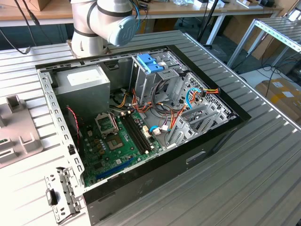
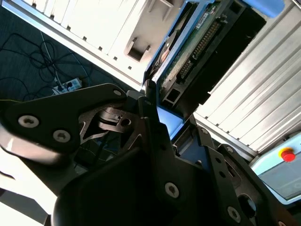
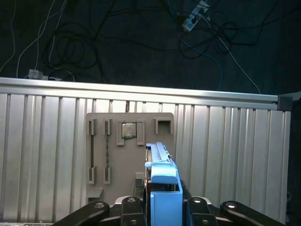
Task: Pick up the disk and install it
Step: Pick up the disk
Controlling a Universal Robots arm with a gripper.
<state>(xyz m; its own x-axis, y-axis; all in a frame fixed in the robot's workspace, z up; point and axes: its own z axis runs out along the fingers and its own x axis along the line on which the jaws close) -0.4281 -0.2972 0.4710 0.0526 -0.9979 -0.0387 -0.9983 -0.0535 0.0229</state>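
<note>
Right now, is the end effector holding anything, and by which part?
Yes: the end effector holds the disk, shut on its near end, clamping the light-blue carrier from both sides; the rest sticks out ahead.

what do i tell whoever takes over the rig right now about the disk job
Gripper: shut on the disk.
Disk: held by its blue-railed end over the grey parts tray on the ribbed table, apparently lifted off it.
Done: the pick-up.
Left: the install; the disk is not yet in the open computer case.
</note>
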